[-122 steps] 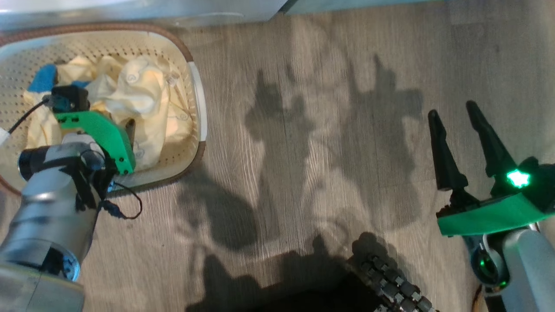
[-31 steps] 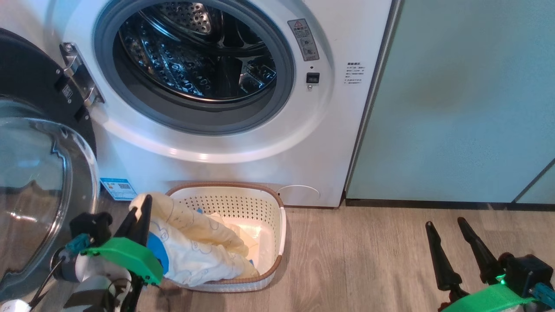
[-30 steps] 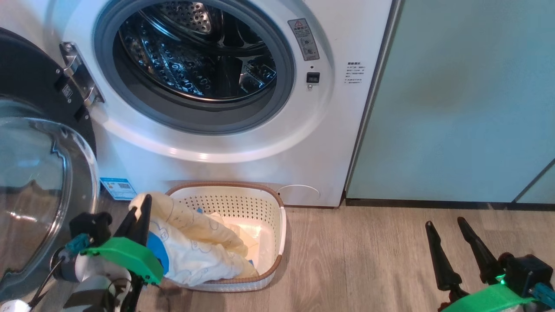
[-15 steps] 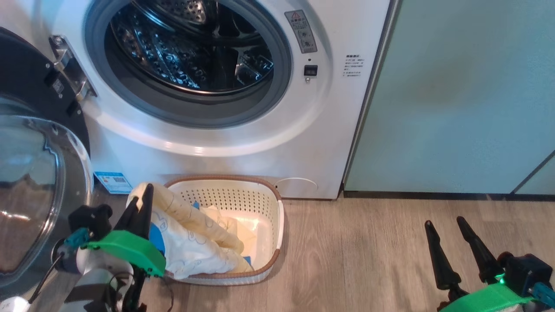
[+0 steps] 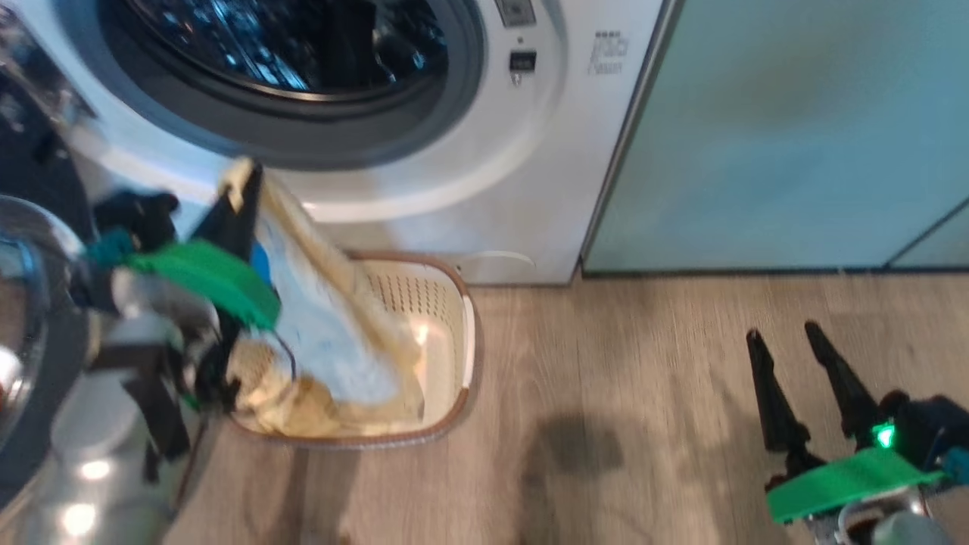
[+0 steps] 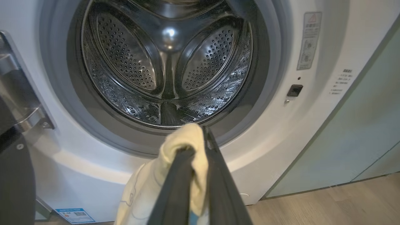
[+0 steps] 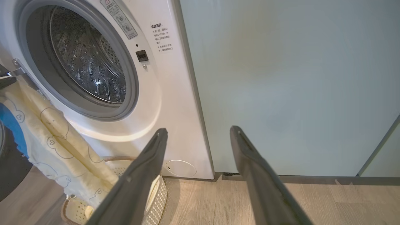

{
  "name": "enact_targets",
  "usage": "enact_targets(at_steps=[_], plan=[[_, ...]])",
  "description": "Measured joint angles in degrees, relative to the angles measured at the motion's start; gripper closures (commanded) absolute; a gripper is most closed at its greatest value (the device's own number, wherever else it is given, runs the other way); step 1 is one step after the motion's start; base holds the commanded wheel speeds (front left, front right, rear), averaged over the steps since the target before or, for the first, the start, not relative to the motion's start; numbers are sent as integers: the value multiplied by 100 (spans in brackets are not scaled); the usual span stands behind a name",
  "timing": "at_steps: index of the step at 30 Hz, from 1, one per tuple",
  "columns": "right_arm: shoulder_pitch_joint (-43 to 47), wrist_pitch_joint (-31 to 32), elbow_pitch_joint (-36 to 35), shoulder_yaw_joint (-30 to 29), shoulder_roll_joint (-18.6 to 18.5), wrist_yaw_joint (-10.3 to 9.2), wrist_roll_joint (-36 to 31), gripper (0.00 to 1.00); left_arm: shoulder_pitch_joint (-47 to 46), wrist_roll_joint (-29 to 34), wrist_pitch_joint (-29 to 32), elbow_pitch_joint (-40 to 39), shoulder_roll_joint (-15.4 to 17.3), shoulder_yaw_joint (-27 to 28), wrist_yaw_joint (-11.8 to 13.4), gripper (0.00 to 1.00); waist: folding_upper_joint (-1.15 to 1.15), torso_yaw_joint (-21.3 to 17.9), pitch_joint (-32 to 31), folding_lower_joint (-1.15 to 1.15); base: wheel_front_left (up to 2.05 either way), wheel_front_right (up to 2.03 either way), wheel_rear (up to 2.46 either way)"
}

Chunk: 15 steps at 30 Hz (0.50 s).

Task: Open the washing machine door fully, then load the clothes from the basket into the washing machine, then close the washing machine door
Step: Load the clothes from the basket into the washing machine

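Observation:
My left gripper (image 5: 244, 178) is shut on the clothes (image 5: 325, 341), a pale yellow garment with a blue patch. It hangs from the fingertips down into the cream basket (image 5: 412, 295) on the floor. In the left wrist view the pinched clothes (image 6: 184, 136) sit just below the steel drum's mouth in the white washing machine (image 6: 281, 125). The washing machine door (image 5: 19, 318) stands swung open at the left. My right gripper (image 5: 783, 333) is open and holds nothing, low at the right above the floor.
Pale green cabinets (image 7: 281, 78) stand right of the washing machine (image 7: 168, 93). The basket (image 7: 161, 197) sits against the machine's foot. Wood-look floor (image 5: 643, 416) stretches between the basket and my right gripper (image 7: 200, 131). The door's metal hinge (image 6: 18, 103) juts out left of the drum.
My left gripper has risen with the garment, from basket height up to the drum's lower rim, pulling the cloth taut out of the basket. The head camera has shifted. The right gripper has risen a little.

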Motion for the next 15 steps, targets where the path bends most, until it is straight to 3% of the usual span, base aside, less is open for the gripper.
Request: enact_targets(at_steps=[15], plan=[[-751,0,-124,-2,86,0,1,0,-2719,-230,316,1642,448,-348,-149,100,0,-406,1319,1,0,0,0]])
